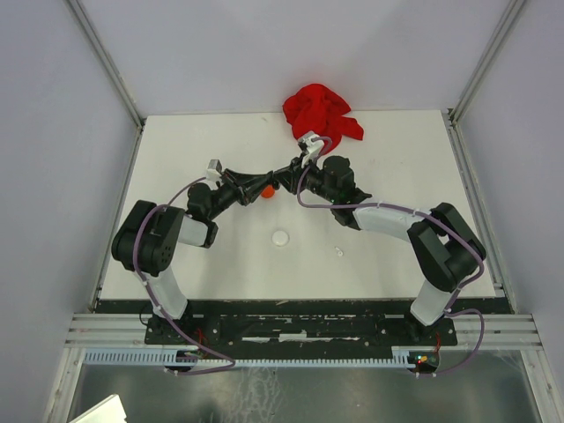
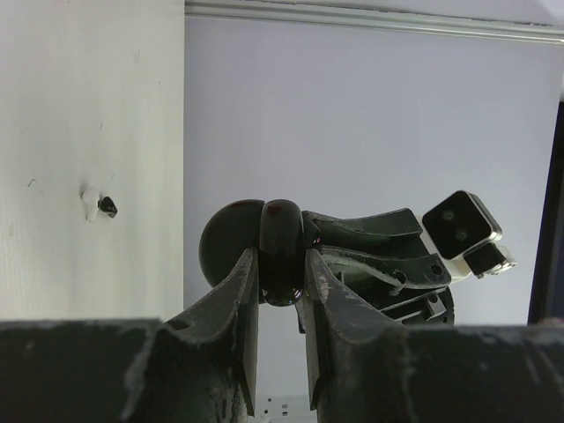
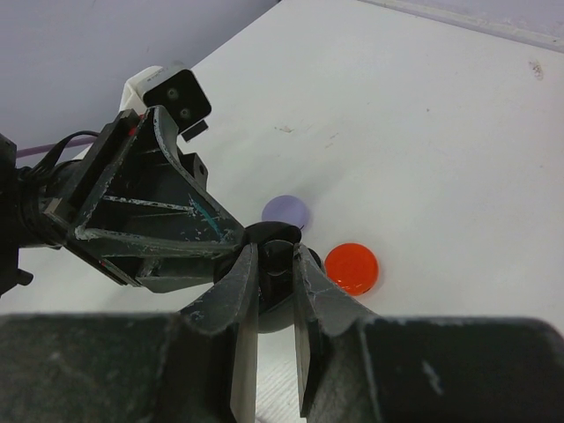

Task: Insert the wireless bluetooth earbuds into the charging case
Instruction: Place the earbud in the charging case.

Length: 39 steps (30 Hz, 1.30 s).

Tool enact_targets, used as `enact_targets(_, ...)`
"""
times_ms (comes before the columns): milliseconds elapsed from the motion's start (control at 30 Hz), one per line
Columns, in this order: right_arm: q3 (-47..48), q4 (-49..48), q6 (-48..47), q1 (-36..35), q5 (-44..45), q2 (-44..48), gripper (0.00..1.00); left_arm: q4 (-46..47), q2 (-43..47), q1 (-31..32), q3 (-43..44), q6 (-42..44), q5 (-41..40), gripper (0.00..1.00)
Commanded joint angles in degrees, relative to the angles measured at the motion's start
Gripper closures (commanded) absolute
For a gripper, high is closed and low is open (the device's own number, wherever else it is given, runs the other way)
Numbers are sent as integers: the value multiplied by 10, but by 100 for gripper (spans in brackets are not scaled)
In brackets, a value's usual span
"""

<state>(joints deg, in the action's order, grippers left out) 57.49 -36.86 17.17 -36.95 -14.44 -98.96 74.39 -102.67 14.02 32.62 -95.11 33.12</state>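
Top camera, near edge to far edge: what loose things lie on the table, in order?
small white earbud → white disc → orange disc → red cloth

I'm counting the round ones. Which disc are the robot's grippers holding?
The black disc, pinched by the left gripper and the right gripper. The red disc, lilac disc and white disc lie loose on the table.
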Motion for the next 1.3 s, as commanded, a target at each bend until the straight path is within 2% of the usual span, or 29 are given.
enact_targets(0, -4, -40, 6, 2, -6, 0, 91, 42, 25, 2, 12, -41, 7, 97)
enact_targets(333, -17, -57, 0, 4, 5, 2, 90, 64, 20, 2, 10, -69, 1, 97)
enact_targets(767, -48, -150, -1, 4, 17, -3, 89, 104, -8, 2, 12, -112, -4, 97)
enact_targets(1267, -57, -174, -15, 4, 13, -7, 87, 138, -38, 2, 21, -148, -18, 97)
